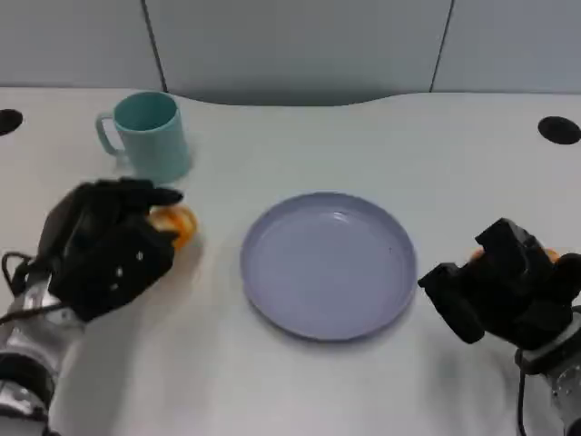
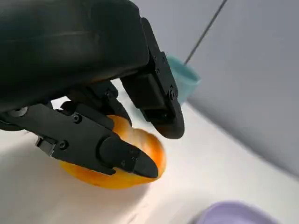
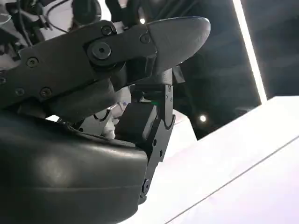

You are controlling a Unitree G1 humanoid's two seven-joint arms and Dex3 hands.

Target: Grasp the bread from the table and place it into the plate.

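An orange-yellow bread (image 1: 179, 223) lies on the white table left of the plate, mostly covered by my left hand (image 1: 109, 245). In the left wrist view the black fingers (image 2: 107, 149) wrap the bread (image 2: 140, 154) from both sides while it still rests on the table. The blue-grey plate (image 1: 329, 263) sits in the middle with nothing on it. My right hand (image 1: 504, 291) rests to the right of the plate, fingers curled in with nothing between them (image 3: 140, 56).
A teal mug (image 1: 150, 134) stands behind my left hand, near the table's far edge. A small orange patch (image 1: 547, 255) shows behind my right hand; I cannot tell what it is. Two dark round holes (image 1: 558, 129) mark the table's far corners.
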